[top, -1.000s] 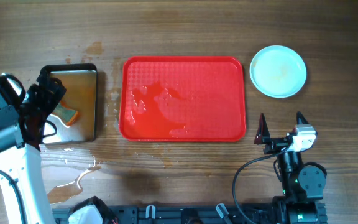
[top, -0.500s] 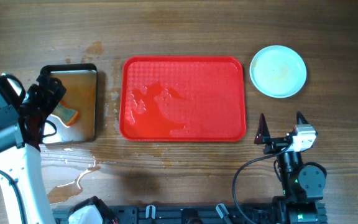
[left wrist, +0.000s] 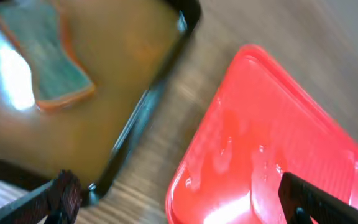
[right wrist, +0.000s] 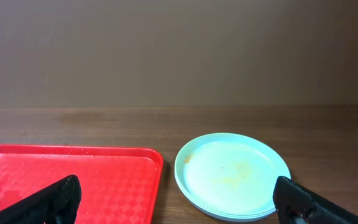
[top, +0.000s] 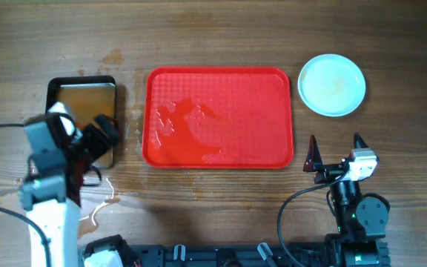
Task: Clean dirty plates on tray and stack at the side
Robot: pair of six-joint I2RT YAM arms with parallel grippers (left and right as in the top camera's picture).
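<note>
The red tray (top: 221, 119) lies mid-table, wet and with no plates on it; it also shows in the left wrist view (left wrist: 278, 155) and the right wrist view (right wrist: 73, 180). The pale mint plates (top: 332, 84) sit stacked to the tray's right, faint orange smears on the top one (right wrist: 232, 171). My left gripper (top: 98, 141) is open and empty, over the metal pan's near right corner; in its own view (left wrist: 179, 199) the fingers span the pan's edge and the tray's corner. My right gripper (top: 333, 152) is open and empty, near the front edge, below the plates.
A black-rimmed metal pan (top: 84, 93) at the left holds brownish water and a green-and-orange sponge (left wrist: 45, 62). Spilled water (top: 87, 208) lies on the wood in front of the pan. Droplets lie between pan and tray.
My left arm has swung from the pan's left side toward the front and right, now over the pan's near right corner. The sponge is now hidden under it overhead. The right arm has not moved.
</note>
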